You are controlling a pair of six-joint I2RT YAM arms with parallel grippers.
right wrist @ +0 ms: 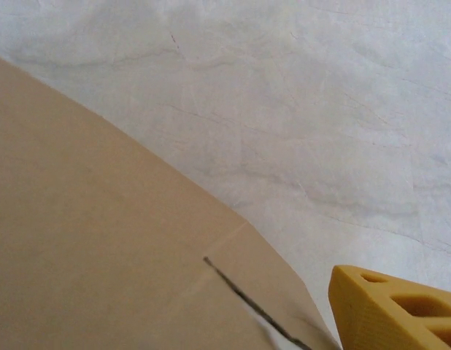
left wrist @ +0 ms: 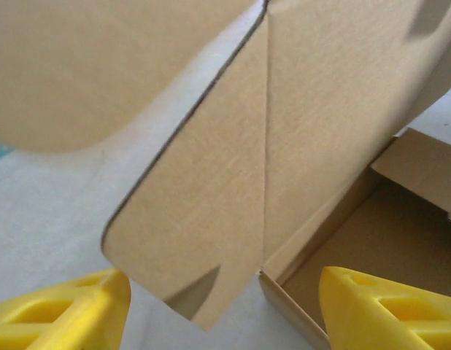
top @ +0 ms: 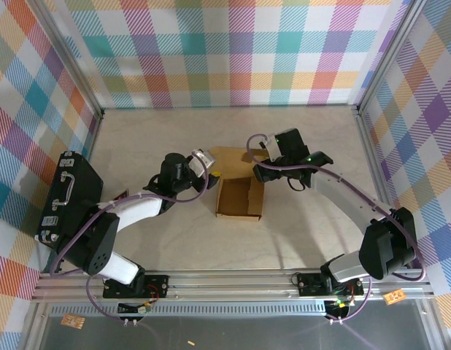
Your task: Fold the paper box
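The paper box (top: 239, 197) is brown kraft cardboard, part folded into an open tray at the table's middle. Its lid panel (top: 233, 157) tilts up behind it. My left gripper (top: 214, 173) is at the tray's back left corner, open. In the left wrist view its yellow fingers (left wrist: 65, 310) stand wide apart, with a scalloped side flap (left wrist: 211, 204) raised ahead of them and the tray's inside (left wrist: 371, 240) at the right. My right gripper (top: 263, 155) is over the lid's right edge. One yellow finger (right wrist: 397, 310) shows far to the side; cardboard (right wrist: 101, 240) hides the other.
A black hard case with a handle (top: 68, 197) lies at the left wall. Checkered walls close in the pale table (top: 313, 131) on three sides. An aluminium rail (top: 233, 278) with the arm bases runs along the near edge.
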